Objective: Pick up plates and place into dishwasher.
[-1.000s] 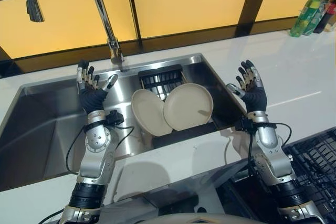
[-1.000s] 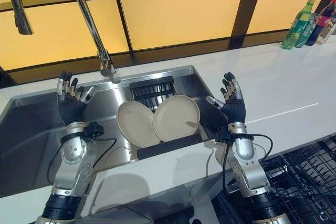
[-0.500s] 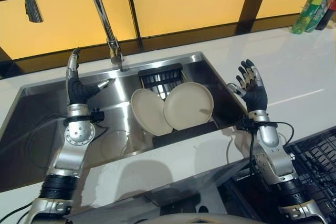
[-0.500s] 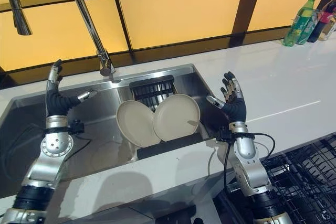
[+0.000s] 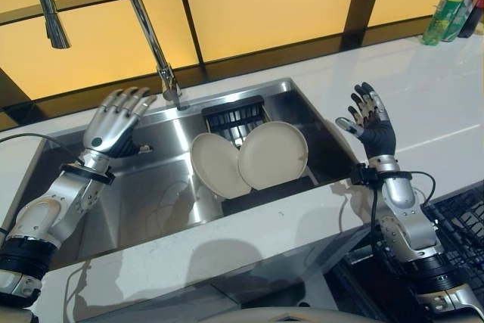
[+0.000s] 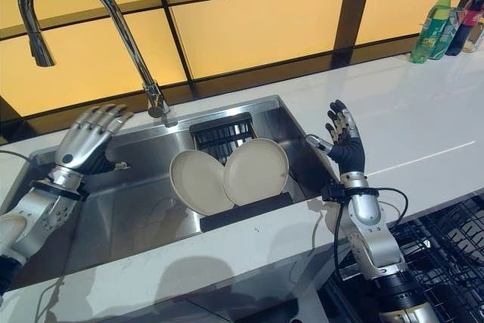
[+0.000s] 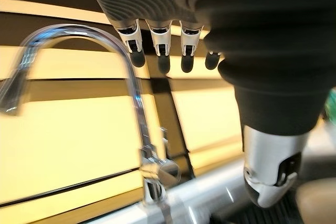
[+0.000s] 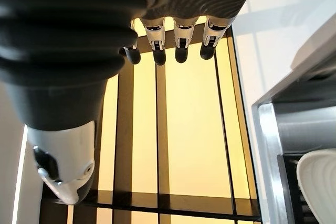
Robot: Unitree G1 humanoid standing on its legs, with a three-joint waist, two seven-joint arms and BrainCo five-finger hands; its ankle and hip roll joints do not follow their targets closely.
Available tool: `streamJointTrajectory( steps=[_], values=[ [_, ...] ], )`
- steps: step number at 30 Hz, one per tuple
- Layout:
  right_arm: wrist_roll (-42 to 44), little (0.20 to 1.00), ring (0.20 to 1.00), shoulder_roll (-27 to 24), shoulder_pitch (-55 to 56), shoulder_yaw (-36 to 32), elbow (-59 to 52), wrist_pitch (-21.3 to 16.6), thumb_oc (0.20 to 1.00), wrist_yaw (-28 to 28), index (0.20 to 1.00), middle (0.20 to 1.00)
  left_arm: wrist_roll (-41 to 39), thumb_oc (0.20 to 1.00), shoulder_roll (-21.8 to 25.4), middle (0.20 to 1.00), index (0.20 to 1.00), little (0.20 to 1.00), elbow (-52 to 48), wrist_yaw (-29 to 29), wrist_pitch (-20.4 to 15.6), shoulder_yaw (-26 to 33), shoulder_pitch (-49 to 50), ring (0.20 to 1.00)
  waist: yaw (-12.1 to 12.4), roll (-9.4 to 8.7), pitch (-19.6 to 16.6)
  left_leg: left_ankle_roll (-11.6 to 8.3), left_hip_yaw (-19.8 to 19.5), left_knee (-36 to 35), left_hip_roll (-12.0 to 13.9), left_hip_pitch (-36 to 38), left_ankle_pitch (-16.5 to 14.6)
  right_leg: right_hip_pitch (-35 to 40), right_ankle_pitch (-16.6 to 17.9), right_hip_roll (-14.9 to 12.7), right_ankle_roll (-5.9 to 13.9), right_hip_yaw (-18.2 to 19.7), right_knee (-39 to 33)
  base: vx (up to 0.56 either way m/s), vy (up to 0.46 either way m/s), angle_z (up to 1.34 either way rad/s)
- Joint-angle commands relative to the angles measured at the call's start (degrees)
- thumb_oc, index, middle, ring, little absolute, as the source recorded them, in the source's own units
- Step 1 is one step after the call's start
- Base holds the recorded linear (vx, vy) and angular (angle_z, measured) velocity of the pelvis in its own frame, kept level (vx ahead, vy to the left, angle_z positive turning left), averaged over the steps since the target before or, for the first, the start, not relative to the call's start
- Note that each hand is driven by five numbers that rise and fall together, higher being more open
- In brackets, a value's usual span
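Left eye view — both hands (image 5: pixel 113 120) (image 5: pixel 372 122) raised, fingers spread

You see two cream, unpatterned plates (image 5: pixel 249 160) against a black slatted rack (image 5: pixel 234 115) in the brushed steel-grey sink (image 5: pixel 136 202). The faucet (image 5: pixel 144 17) is mirror chrome. The countertop (image 5: pixel 431 88) is plain glossy white. Behind it the wall panels (image 5: pixel 272 5) are warm amber-yellow, split by dark brown bars. The bottle (image 5: pixel 445 9) at the far corner is green with a yellow cap. The left hand (image 5: pixel 113 119) shows silver; the right hand (image 5: pixel 370 122) shows its dark ribbed cover. The dishwasher basket (image 5: pixel 457 225) is black wire.
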Motion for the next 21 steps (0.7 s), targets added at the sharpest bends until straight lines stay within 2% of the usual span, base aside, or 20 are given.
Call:
streamJointTrajectory(
  steps=[1,6,12,14,18,21],
  values=[
    [1.9,1.0,1.0,-1.3,-4.8,0.6,0.0,-3.4,1.0,0.0,1.0,1.0,4.9,1.0,5.1,1.0,1.0,1.0,1.1,5.5,-1.2,-3.7,-5.9,1.0,-2.3,-3.03,-2.9,-1.95,-0.4,0.7,2.1,-6.6,2.9,0.9,-5.4,-8.2,6.85,-2.5,4.0,0.0,0.0,0.0],
    [2.0,1.0,1.0,-1.2,-4.7,1.5,0.6,-4.1,1.0,-0.3,1.0,1.0,8.7,1.0,5.9,1.0,1.0,1.0,-0.3,10.7,-4.9,-8.5,-8.4,1.0,-2.7,-3.17,-2.9,-1.65,-0.3,0.4,1.9,-6.3,2.7,0.8,-5.4,-8.2,7.08,-2.3,3.9,0.01,-0.003,-0.01],
    [2.2,1.0,1.0,-1.1,-3.6,1.6,0.0,-3.9,1.0,-0.5,1.0,1.0,12.1,1.0,6.2,1.0,1.0,1.0,-3.1,16.6,-11.2,-11.2,-10.7,1.0,-3.2,-3.48,-3.1,-1.41,0.0,0.0,1.8,-6.0,2.6,0.7,-5.2,-8.0,7.34,-2.0,3.8,0.02,-0.007,-0.01],
    [2.3,1.0,1.0,-1.1,-3.3,1.5,0.1,-4.0,1.0,-0.4,1.0,1.0,13.1,1.0,6.3,1.0,1.0,1.0,-3.5,18.2,-12.2,-11.6,-11.0,1.0,-3.4,-3.53,-3.1,-1.34,0.2,-0.2,1.8,-5.8,2.5,0.6,-5.2,-8.0,7.4,-1.9,3.8,0.0,0.0,0.0],
    [2.5,1.0,1.0,-1.1,-2.8,1.5,-0.7,-3.8,1.0,-0.5,1.0,1.0,14.2,1.0,6.6,1.0,1.0,1.0,-4.1,17.9,-14.2,-13.0,-12.5,1.0,-3.8,-3.7,-3.2,-1.28,0.5,-0.2,1.9,-5.7,2.4,0.5,-5.1,-8.0,7.58,-1.7,3.8,0.0,0.0,0.0],
    [2.6,1.0,1.0,-1.2,-2.6,1.7,-1.2,-3.7,1.0,-0.6,1.0,1.0,15.7,1.0,6.9,1.0,1.0,1.0,-4.1,14.9,-18.5,-15.0,-13.4,1.0,-4.3,-3.65,-3.3,-1.15,0.9,-0.3,1.9,-5.5,2.3,0.3,-5.1,-8.0,7.8,-1.4,3.9,0.02,0.0,-0.06]
  ],
)
